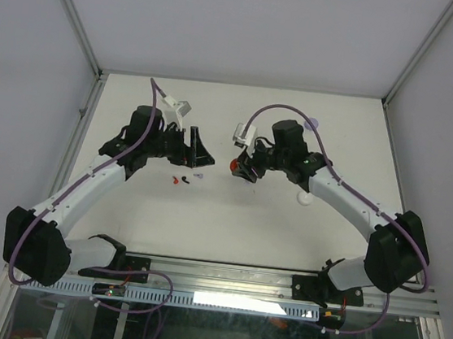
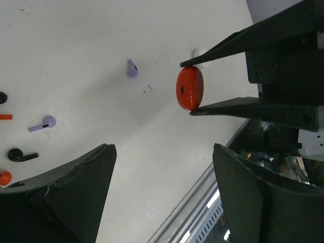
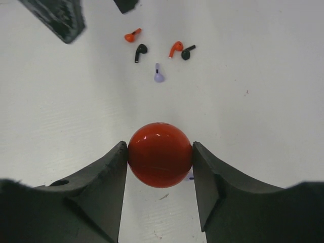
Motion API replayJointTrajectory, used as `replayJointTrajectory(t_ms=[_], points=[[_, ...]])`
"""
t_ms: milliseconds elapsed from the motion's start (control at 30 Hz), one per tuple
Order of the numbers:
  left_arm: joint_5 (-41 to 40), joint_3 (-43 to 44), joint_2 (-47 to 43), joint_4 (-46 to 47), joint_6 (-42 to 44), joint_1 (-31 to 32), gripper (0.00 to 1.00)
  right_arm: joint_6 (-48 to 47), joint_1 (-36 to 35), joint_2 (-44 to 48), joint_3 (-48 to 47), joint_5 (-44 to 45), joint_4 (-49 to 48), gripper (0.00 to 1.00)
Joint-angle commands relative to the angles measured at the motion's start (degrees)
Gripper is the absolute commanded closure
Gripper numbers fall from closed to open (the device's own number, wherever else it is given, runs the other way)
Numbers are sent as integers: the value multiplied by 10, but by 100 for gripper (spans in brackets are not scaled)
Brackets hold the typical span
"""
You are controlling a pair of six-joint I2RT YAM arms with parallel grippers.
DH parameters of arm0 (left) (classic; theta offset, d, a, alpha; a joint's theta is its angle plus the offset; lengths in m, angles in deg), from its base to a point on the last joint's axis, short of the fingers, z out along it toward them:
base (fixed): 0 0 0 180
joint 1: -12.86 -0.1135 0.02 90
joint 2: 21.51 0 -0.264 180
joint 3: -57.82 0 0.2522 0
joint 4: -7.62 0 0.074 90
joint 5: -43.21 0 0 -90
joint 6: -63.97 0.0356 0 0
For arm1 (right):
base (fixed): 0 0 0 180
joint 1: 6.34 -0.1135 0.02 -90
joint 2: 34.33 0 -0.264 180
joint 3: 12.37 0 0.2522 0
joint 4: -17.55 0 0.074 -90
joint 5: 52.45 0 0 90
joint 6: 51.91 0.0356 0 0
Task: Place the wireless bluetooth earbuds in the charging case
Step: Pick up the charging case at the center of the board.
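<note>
Right wrist: right tool clamps closed red case; left tool gaping, empty; earbuds on table.

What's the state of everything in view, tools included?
red case: lid looks shut, clamped in the right tool
right tool: shut on the red case
left tool: open, empty
red earbuds: loose on the table, not cased
black earbuds: loose on the table
purple earbuds: loose on the table
white disc: on the table, too small to tell more
</note>
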State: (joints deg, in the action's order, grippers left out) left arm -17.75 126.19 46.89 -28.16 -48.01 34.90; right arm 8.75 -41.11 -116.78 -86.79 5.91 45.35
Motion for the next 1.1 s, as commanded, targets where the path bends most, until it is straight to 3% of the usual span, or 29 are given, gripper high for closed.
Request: replayJointTrajectory(t_ms=[0,500,667,1067], points=[[82,-7,8,77,-45,3,22,-85,-32,29,-27,-26,12,60],[162,-13,60,113,-65,20,50,-169,-124,10,-84,-4,57,58],[191,-16,74,124,-73,20,64,-177,-131,10,-83,-1,54,58],[239,-37,72,153,-96,20,64,-195,-131,16,-70,10,35,58]])
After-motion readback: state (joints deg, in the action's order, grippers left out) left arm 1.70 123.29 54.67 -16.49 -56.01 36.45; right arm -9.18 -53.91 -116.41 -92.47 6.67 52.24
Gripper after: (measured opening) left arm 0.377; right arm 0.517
